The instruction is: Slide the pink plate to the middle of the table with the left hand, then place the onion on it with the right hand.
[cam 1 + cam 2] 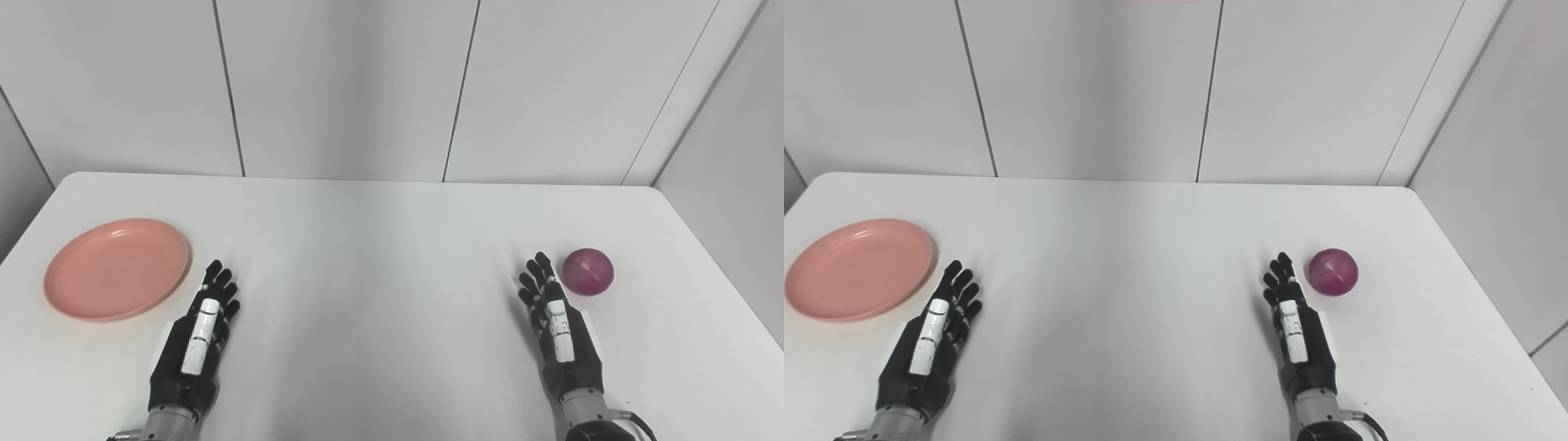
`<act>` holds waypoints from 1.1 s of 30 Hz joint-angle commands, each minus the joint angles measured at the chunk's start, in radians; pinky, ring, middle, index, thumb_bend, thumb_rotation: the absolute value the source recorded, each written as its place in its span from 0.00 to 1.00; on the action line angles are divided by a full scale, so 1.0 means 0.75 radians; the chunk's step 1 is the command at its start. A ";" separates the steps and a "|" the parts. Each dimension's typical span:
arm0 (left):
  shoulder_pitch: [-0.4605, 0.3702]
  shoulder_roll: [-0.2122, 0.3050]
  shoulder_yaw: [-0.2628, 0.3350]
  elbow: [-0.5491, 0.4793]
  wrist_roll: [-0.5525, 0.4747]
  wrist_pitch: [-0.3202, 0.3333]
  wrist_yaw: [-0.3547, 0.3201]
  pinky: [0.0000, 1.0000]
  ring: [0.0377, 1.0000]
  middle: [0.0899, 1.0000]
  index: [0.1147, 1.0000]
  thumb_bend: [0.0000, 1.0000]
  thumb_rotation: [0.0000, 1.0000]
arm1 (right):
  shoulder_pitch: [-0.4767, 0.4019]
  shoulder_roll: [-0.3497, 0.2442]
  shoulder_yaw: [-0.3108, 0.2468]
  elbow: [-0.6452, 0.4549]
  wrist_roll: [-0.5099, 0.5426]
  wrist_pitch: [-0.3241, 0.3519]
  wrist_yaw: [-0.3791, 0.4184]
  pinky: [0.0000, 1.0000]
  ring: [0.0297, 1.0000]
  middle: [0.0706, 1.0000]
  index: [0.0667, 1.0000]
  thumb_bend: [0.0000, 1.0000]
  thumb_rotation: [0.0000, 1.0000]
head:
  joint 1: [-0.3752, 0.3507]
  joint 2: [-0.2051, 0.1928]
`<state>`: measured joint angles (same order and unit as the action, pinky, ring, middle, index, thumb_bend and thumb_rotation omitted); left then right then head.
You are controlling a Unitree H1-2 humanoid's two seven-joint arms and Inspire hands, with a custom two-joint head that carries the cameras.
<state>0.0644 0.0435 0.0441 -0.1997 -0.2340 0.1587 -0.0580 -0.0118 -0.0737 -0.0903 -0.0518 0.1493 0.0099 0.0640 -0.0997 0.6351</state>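
The pink plate (116, 267) lies flat near the left edge of the white table (380, 245), nothing on it. My left hand (199, 331) rests just right of the plate's rim, fingers stretched forward and apart, open, holding nothing. A round purple onion (588, 271) sits on the right side of the table. Just left of the onion and slightly nearer to me, my right hand (554, 324) is open with straight fingers and does not touch it.
Grey wall panels (343, 86) rise behind the table's far edge. The side wall (735, 153) stands close to the table's right edge. Bare white tabletop stretches between the two hands.
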 commanded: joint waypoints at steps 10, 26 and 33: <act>-0.006 -0.009 0.011 -0.033 0.007 -0.030 0.002 1.00 1.00 1.00 1.00 0.70 0.82 | 0.040 0.014 0.000 0.030 0.014 -0.044 0.008 0.97 0.96 0.97 0.99 0.83 0.89 | 0.004 0.001; -0.009 -0.005 0.011 -0.037 0.009 -0.023 0.002 1.00 1.00 1.00 1.00 0.71 0.82 | 0.038 0.013 -0.002 0.037 0.012 -0.053 0.009 0.97 0.96 0.97 1.00 0.82 0.90 | 0.007 0.001; -0.008 -0.001 0.010 -0.044 0.002 -0.011 -0.003 1.00 1.00 1.00 1.00 0.71 0.82 | 0.041 0.010 -0.004 0.031 0.021 -0.044 0.013 0.97 0.96 0.97 0.99 0.84 0.89 | 0.009 0.004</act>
<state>0.0595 0.0443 0.0479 -0.1999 -0.2321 0.1591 -0.0578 -0.0108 -0.0747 -0.0920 -0.0509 0.1531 0.0099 0.0660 -0.0936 0.6381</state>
